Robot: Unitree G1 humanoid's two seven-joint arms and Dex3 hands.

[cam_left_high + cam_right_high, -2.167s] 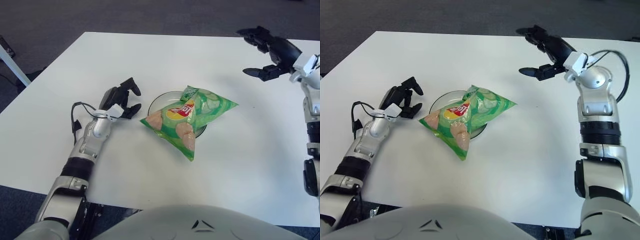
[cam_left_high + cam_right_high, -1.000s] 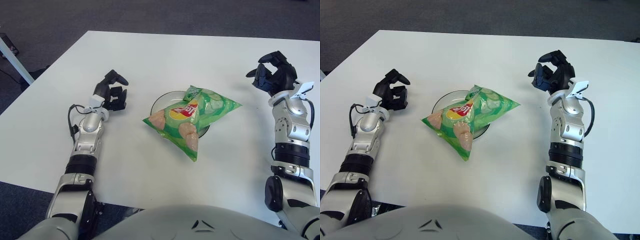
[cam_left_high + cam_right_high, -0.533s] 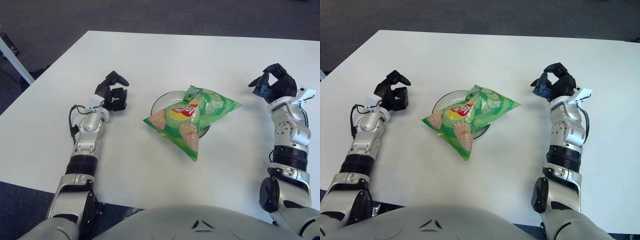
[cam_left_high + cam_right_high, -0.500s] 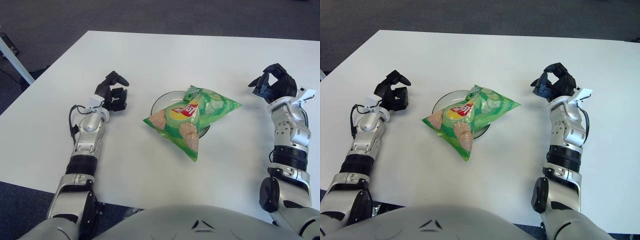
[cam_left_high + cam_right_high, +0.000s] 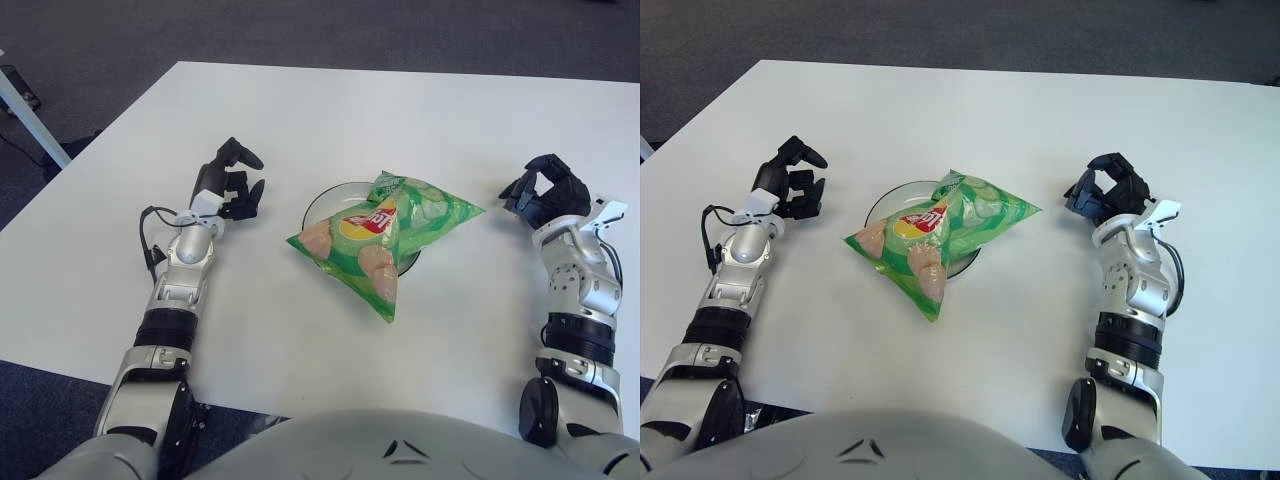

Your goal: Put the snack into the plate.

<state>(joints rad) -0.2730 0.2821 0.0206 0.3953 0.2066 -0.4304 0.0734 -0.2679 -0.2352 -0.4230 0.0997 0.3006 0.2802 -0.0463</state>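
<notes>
Now the green chip bag [image 5: 385, 233] lies across the plate [image 5: 318, 203] at mid-table, its lower corner hanging over the rim toward the near edge. The left hand [image 5: 230, 182] is off toward the left edge, the right hand [image 5: 1105, 190] toward the right edge; both have loosely curled fingers holding nothing.

A white tabletop [image 5: 330, 110] fills most of the frame, its far edge running across the top and its left edge slanting down toward the lower left. Directly on it, just left of the frame's centre, sits a round plate [image 5: 318, 203] with a dark rim, mostly covered by a green snack bag [image 5: 385, 233] whose lower corner hangs past the plate toward the bottom of the frame. Dark carpeted floor [image 5: 90, 50] shows beyond the tabletop at the top and left.
</notes>
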